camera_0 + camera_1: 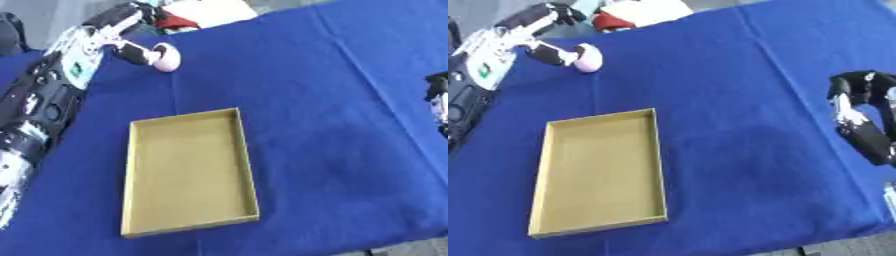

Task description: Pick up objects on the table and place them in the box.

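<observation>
An open, shallow tan box (188,170) lies on the blue tablecloth in the middle, with nothing inside it. A small round pink object (166,56) sits on the cloth at the far left, well beyond the box. My left arm runs up the left side, and my left hand (92,37) is beside the pink object. Its dark thumb touches the object's left side while the fingers (129,12) spread above, apart from it. My right hand (859,117) hovers at the right edge with relaxed fingers, holding nothing.
Red and white things (188,15) lie at the table's far edge, behind the pink object. The blue cloth (332,100) stretches between the box and my right hand. The table's front edge runs just below the box.
</observation>
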### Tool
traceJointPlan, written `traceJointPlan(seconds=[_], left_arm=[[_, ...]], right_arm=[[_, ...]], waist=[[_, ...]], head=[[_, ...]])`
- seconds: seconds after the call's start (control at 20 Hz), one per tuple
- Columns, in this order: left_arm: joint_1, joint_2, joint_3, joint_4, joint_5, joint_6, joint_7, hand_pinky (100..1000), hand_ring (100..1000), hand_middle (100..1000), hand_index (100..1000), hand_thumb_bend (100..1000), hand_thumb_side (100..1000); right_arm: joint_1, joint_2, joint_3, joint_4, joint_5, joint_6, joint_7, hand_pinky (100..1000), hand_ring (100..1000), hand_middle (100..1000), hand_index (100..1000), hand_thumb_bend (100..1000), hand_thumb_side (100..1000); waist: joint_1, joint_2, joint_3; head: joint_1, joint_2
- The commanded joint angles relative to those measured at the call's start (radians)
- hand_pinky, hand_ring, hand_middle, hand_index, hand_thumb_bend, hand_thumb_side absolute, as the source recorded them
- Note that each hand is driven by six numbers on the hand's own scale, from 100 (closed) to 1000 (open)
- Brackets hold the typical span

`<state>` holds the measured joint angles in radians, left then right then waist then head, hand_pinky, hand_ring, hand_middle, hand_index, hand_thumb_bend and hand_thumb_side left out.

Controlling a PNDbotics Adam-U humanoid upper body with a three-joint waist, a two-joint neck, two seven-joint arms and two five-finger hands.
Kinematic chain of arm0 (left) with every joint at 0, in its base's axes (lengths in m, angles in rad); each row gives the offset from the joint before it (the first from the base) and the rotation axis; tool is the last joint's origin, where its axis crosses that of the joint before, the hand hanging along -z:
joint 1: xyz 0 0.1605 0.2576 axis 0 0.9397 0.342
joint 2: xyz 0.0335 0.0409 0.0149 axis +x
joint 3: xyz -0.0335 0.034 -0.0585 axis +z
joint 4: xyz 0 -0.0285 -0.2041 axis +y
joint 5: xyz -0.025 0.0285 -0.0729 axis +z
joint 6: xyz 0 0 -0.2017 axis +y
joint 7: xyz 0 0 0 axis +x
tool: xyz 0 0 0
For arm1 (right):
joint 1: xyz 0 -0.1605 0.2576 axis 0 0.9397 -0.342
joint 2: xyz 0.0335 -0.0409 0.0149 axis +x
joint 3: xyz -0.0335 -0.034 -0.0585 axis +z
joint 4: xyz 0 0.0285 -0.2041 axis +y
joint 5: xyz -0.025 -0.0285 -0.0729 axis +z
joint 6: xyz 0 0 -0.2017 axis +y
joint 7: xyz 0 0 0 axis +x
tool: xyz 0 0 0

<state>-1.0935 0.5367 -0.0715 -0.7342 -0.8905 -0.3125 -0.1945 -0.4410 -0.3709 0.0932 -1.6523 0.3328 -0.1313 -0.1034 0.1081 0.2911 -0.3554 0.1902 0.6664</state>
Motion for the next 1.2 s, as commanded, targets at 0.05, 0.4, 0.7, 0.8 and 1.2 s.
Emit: traceJointPlan(seconds=[0.05,0.4,0.7,0.8,1.2], left_arm=[[-0.028,-0.002,0.043,0.016,-0.131,-0.004,0.043,852,818,797,888,252,196],[-0.023,-0.016,0.058,0.059,-0.244,0.027,0.039,821,801,791,867,252,228],[-0.017,-0.021,0.064,0.055,-0.240,0.003,0.025,637,598,575,677,100,169],[-0.015,-0.019,0.064,0.036,-0.208,-0.013,0.070,616,531,493,597,100,173],[0.006,0.018,0.002,-0.105,-0.026,-0.072,0.147,601,495,412,514,100,190]], right_arm=[[-0.018,-0.008,-0.002,-0.021,-0.005,-0.005,0.001,500,556,510,685,100,703],[-0.017,-0.006,-0.004,-0.019,-0.008,-0.005,0.000,500,556,509,685,100,707],[-0.016,-0.005,-0.005,-0.017,-0.009,-0.005,-0.001,500,556,509,685,100,711],[-0.014,-0.005,-0.006,-0.016,-0.009,-0.005,-0.001,500,556,509,685,100,712],[-0.003,-0.007,-0.011,-0.011,-0.003,-0.004,-0.003,501,557,510,685,100,708]], waist=[[-0.007,-0.016,-0.002],[-0.009,-0.011,-0.004],[-0.012,-0.010,-0.001],[-0.014,-0.012,0.001],[-0.024,-0.031,0.046]], head=[[0.004,-0.010],[0.004,-0.008],[0.002,-0.005],[0.001,-0.003],[-0.012,0.010]])
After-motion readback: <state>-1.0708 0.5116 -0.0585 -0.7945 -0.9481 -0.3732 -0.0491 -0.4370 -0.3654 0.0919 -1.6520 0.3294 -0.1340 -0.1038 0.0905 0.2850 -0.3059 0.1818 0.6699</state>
